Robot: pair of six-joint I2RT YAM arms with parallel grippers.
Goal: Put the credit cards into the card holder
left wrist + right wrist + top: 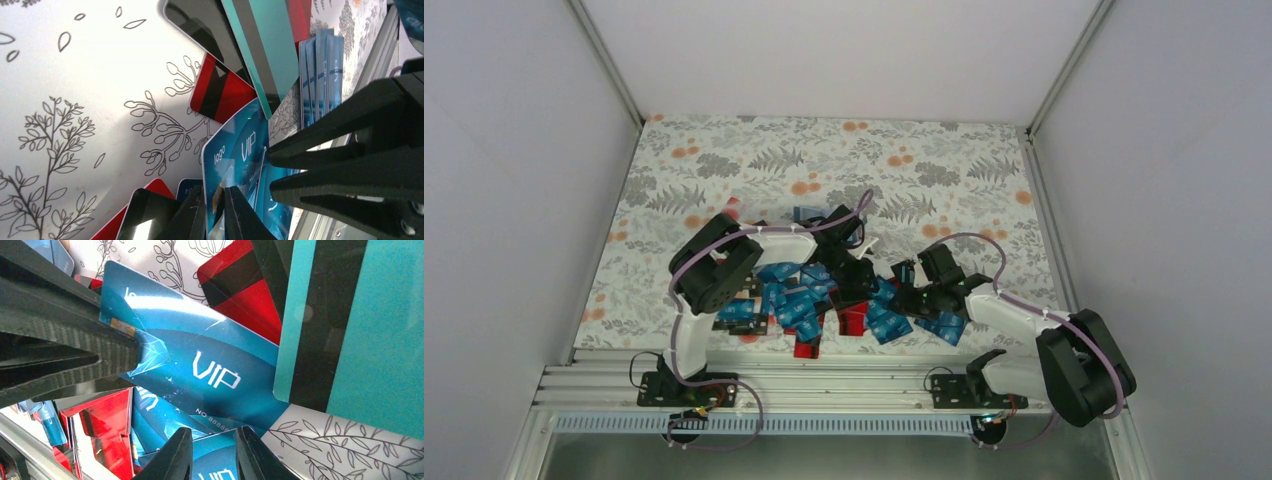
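Right wrist: left jaws pinch blue "VIP" card (210,372); right jaws slightly spread.

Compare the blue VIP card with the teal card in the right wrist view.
The VIP card is deep blue; the teal card is turquoise. The VIP card shows white print, the teal card a black stripe. The teal card's edge overlaps the VIP card. Both are thin rectangular cards.
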